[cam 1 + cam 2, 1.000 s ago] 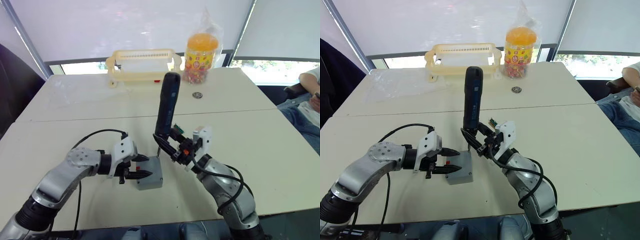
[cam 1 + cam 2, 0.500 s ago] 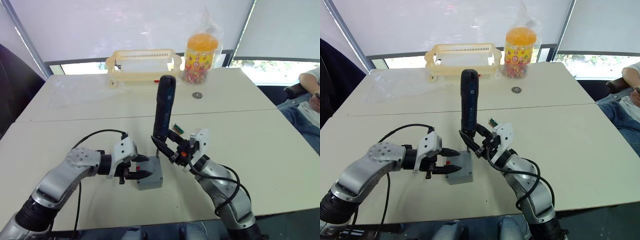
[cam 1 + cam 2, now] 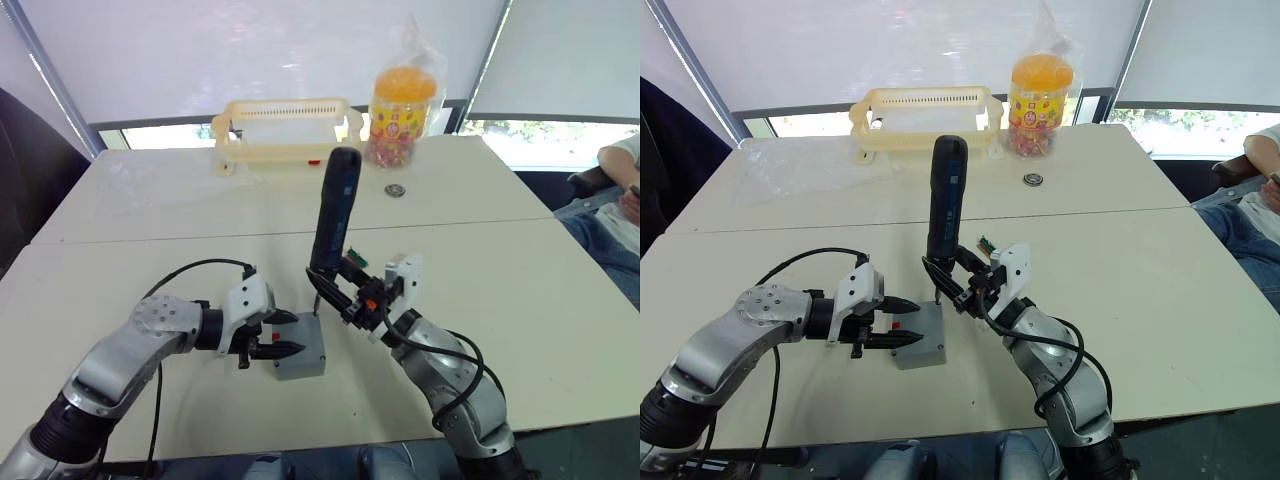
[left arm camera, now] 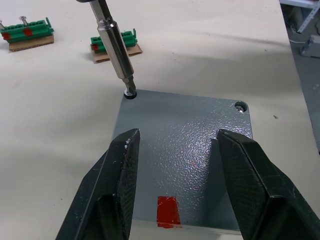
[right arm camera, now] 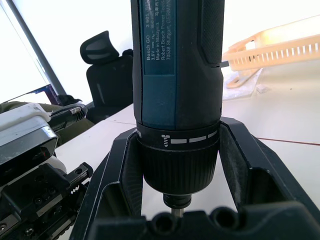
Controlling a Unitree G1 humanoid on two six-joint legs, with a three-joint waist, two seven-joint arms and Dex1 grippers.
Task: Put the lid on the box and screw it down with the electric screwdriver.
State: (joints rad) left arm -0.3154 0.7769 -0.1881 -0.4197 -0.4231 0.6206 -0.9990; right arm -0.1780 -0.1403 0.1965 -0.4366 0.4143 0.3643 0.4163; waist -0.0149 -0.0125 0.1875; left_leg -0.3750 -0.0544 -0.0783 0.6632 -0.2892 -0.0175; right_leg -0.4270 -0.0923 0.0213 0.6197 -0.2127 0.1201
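On the near table, lid sat on box. Your screwdriver stood nearly upright, bit in a corner screw hole. Right gripper clamped its collar; left gripper hung half open over the lid.

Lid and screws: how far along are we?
The lid already sits on the box. The right gripper holds the electric screwdriver with its bit in one corner screw hole; the left gripper hovers over the lid. Remaining corners still need checking.
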